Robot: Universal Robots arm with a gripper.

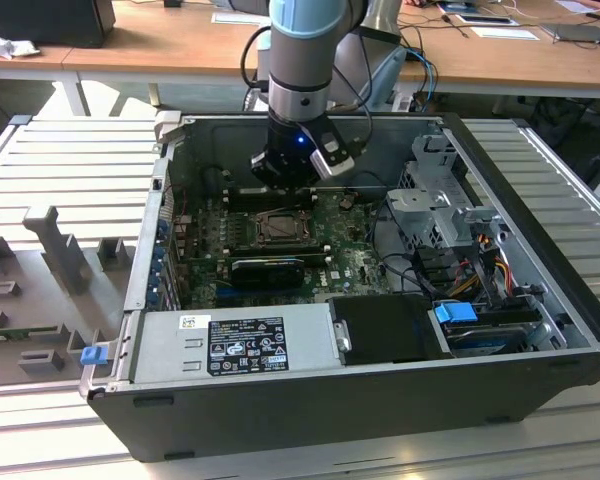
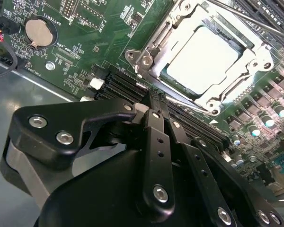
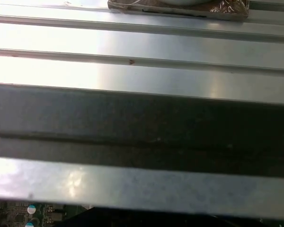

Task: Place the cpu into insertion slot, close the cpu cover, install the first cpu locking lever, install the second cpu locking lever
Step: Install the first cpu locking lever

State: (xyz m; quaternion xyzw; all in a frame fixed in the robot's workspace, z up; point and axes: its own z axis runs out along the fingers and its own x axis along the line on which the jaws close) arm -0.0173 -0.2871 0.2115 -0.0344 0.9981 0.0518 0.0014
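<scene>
1. Broadly, an open computer case (image 1: 540, 300) lies on its side on a ribbed metal table (image 1: 70, 160), with the green motherboard (image 1: 210, 250) exposed inside.
2. Above the case's far half, the arm (image 1: 305, 60) reaches straight down; its gripper (image 1: 295, 178) hangs just past the socket, at about 12 o'clock from it in the exterior view, above the board and touching nothing that can be seen.
3. At 6 o'clock in the case sits the grey power supply (image 1: 240, 345), with a black box (image 1: 385, 328) beside it at 3 o'clock.
4. Seen in the second wrist view, the gripper (image 2: 154, 101) has its black fingers (image 2: 156, 142) pressed together with nothing between them.
5. Next, the cover (image 2: 248, 59) lies flat down over the socket, framing the chip.
6. Inside that frame the cpu (image 2: 201, 59) is seated, its pale top showing through the window.
7. Lastly, a coin cell (image 2: 37, 31) sits on the board at roughly 9 o'clock from the socket in the second wrist view.
</scene>
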